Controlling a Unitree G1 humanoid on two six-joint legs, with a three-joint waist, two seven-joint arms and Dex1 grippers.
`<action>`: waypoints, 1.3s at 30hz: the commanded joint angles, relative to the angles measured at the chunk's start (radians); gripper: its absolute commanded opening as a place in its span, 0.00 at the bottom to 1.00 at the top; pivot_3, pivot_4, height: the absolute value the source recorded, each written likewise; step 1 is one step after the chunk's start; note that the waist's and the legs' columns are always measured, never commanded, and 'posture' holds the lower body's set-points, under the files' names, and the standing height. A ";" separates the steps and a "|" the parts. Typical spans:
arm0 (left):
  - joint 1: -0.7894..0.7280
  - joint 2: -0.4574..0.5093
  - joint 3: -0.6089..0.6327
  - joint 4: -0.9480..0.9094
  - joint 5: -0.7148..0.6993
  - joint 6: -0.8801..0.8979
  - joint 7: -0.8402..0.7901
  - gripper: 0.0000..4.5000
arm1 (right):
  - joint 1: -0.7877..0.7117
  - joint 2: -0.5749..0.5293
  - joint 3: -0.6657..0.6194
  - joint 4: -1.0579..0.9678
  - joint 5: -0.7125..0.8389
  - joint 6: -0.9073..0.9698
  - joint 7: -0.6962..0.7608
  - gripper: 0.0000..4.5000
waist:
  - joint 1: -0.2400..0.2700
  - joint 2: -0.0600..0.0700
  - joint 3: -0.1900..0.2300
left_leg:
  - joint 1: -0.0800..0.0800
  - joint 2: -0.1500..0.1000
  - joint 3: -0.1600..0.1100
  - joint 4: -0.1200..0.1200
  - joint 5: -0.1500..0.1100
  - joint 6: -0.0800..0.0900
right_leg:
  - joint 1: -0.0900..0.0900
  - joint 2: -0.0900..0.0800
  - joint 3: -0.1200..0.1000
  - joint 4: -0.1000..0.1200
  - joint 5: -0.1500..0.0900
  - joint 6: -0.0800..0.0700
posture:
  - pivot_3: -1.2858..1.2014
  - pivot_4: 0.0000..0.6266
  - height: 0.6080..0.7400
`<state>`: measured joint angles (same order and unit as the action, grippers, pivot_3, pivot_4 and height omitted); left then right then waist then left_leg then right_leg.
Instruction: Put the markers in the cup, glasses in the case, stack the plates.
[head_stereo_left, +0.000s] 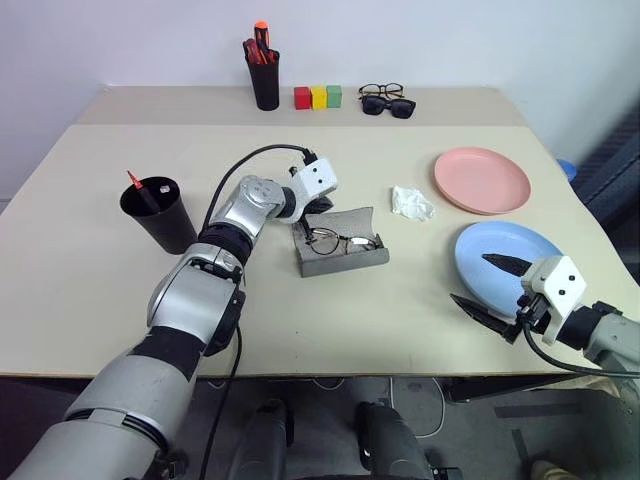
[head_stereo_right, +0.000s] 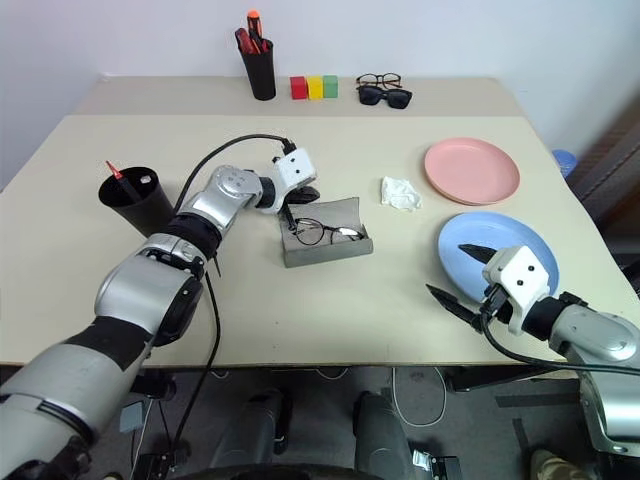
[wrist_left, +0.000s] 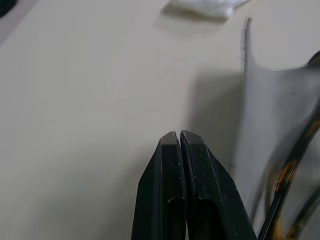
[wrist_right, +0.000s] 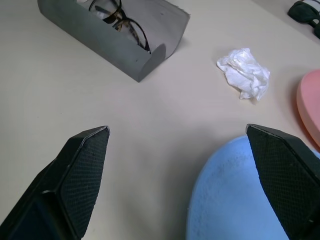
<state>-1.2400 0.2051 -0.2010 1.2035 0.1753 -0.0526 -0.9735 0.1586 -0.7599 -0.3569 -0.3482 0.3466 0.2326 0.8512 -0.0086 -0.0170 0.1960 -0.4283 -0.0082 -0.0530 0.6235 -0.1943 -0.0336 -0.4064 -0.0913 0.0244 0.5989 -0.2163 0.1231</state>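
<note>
the left gripper (wrist_left: 180, 137) sits at the centre of the frame, its two black fingers pressed together on nothing, just beside the left end of the open grey case (head_stereo_left: 340, 255). the wire-rimmed glasses (head_stereo_left: 335, 240) lie inside the case, lenses up. the right gripper (wrist_right: 185, 150) is at the lower right, spread wide and empty, one finger over the near edge of the light blue plate (head_stereo_left: 505, 250) and the other over the bare beige surface (head_stereo_left: 90, 170). the salmon pink plate (head_stereo_left: 482, 180) lies apart above the blue one, in the upper right. a crumpled white tissue (head_stereo_left: 412, 203) rests between the case and the pink plate. at the left, the wide black cup (head_stereo_left: 160, 212) stands upright with a red marker (head_stereo_left: 137, 187) leaning in it and a white-ended tip showing at its rim. along the top edge stand a black pen holder (head_stereo_left: 264, 72) with red-and-orange markers, three coloured blocks (head_stereo_left: 318, 97), and two more pairs of glasses (head_stereo_left: 386, 99).
</note>
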 joint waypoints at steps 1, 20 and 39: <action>0.056 0.040 -0.001 -0.116 -0.052 0.062 -0.218 0.01 | -0.003 -0.001 -0.017 -0.015 0.008 -0.012 -0.007 1.00 | -0.003 0.000 0.000 | 0.000 0.000 0.000 0.000 0.000 0.000 | 0.000 0.000 0.000 0.000 0.000 0.000 | 0.52 0.24 1.00; 0.457 0.136 -0.135 -0.830 -0.068 0.341 -0.292 0.01 | -0.022 0.010 -0.013 0.041 -0.029 0.015 -0.090 1.00 | -0.002 0.008 -0.006 | 0.003 0.001 -0.001 0.005 -0.001 0.002 | 0.005 0.000 0.000 0.003 -0.001 -0.001 | 0.52 0.24 1.00; 0.563 0.150 -0.006 -1.215 -0.441 0.495 -0.255 0.98 | -0.031 0.030 0.050 0.160 -0.046 0.067 -0.116 1.00 | -0.004 0.008 -0.006 | 0.002 0.001 -0.001 0.006 -0.001 0.002 | 0.003 0.000 0.000 0.004 -0.001 -0.001 | 0.52 0.24 1.00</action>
<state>-0.6729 0.3551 -0.1942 0.0438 -0.2411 0.4336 -1.2336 0.1475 -0.7290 -0.3062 -0.1833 0.2996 0.2999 0.7409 -0.0123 -0.0092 0.1900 -0.4260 -0.0075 -0.0537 0.6293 -0.1953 -0.0316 -0.4032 -0.0913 0.0248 0.6022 -0.2169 0.1220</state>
